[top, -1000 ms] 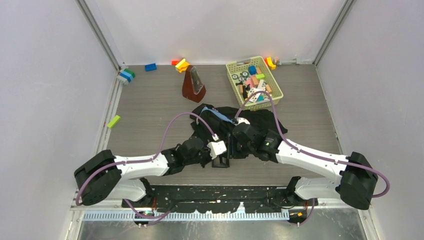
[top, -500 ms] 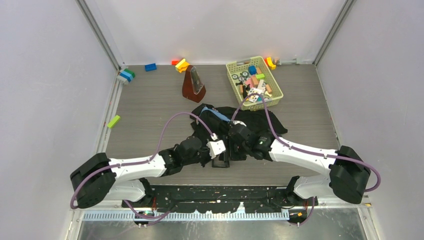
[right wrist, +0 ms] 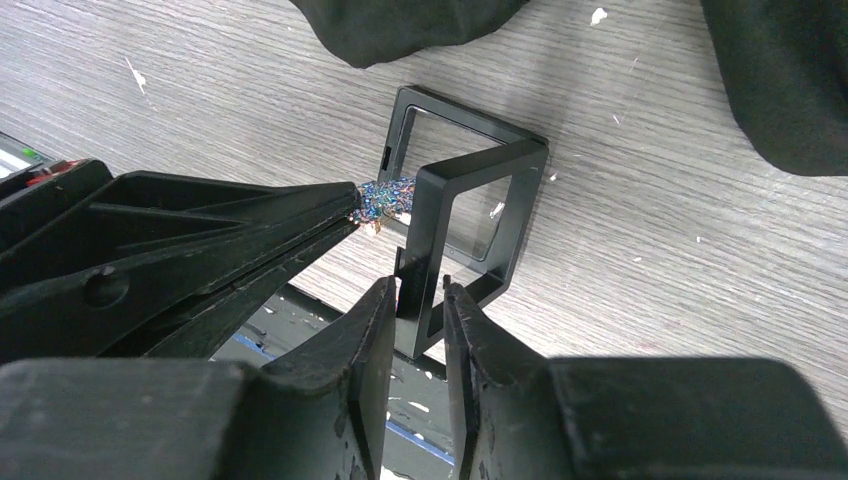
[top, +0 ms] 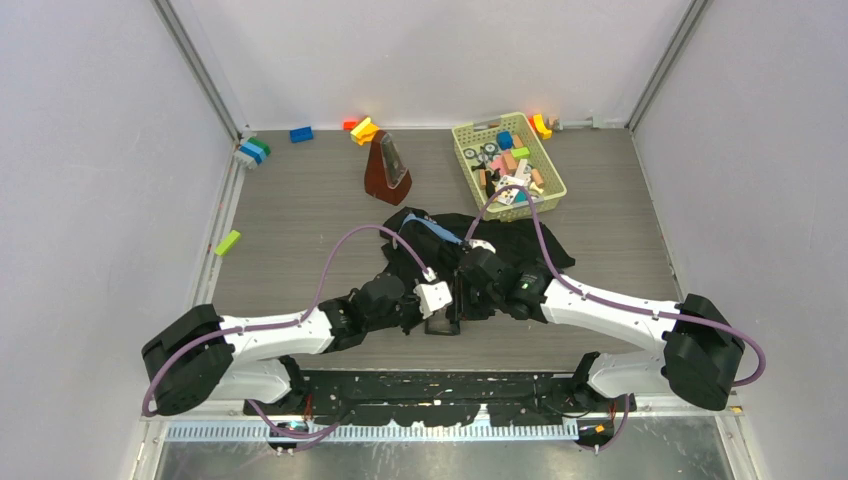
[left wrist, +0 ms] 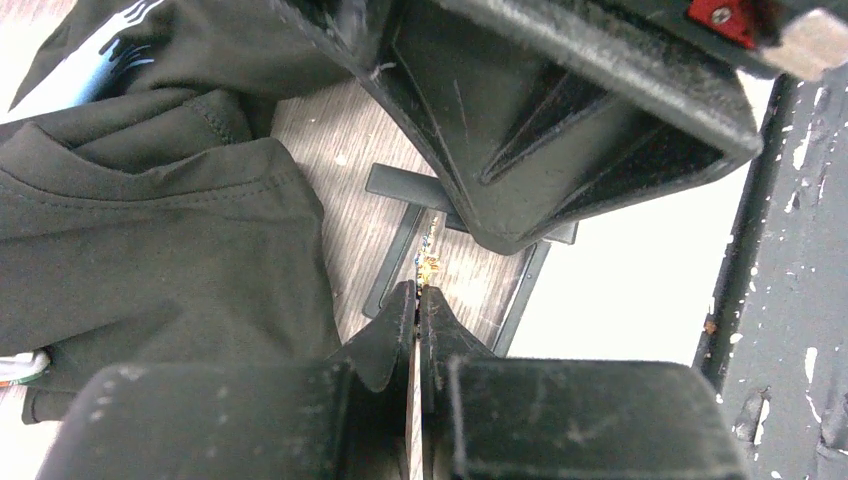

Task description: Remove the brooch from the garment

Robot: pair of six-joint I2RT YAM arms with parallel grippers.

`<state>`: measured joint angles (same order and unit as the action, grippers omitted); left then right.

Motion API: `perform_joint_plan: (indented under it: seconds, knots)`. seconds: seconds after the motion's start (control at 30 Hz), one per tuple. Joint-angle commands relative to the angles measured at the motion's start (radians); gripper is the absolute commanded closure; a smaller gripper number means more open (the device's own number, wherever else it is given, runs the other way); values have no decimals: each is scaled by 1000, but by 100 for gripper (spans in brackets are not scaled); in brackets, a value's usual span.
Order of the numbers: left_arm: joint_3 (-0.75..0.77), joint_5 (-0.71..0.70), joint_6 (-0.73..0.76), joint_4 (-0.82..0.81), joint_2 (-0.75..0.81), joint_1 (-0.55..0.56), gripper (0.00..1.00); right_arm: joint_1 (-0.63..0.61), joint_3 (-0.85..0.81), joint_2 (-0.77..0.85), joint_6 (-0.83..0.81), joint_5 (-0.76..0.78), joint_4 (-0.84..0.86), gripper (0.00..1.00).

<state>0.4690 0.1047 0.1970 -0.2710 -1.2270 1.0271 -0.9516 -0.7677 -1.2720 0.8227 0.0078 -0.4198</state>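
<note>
Grey wood-grain table (top: 300,200). The garment (top: 508,240) is bunched at the middle, black with a bit of light-blue and white print showing (too crumpled to read anything). Yellow-green basket (top: 461,148) sits toward the back right corner, filled with small coloured blocks (top: 505,140) and odd bits. Brown metronome (top: 387,168) stands upright just left of the basket, toward the back edge. Loose blocks (top: 301,134) are scattered along the back edge, and one green block (top: 228,242) lies by the left edge. A small black frame (right wrist: 430,230) with clear panels lies open between the garment and the near edge, one panel flat and the other standing. Right gripper (right wrist: 420,300) is closing on the standing panel's edge. Left gripper (left wrist: 416,292) is pinched fully closed with the brooch (right wrist: 385,197) at its tips. The brooch is a tiny blue-gold glittery bit, off the garment, above the flat panel and right at the standing panel's edge; can't tell if it touches.
</note>
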Motion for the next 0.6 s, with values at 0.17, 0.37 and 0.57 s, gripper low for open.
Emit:
perform_joint_plan:
  seconds: [0.17,0.37,0.57]
  knots:
    - [34,-51,33,-10,-32,13,100,1,5,36,1,14,11,78]
    - [56,-89,75,-17,-94,36,100,1,-3,29,-5,7,14,91]
    - [78,-97,100,-38,-134,49,100,1,-3,36,-4,6,16,95]
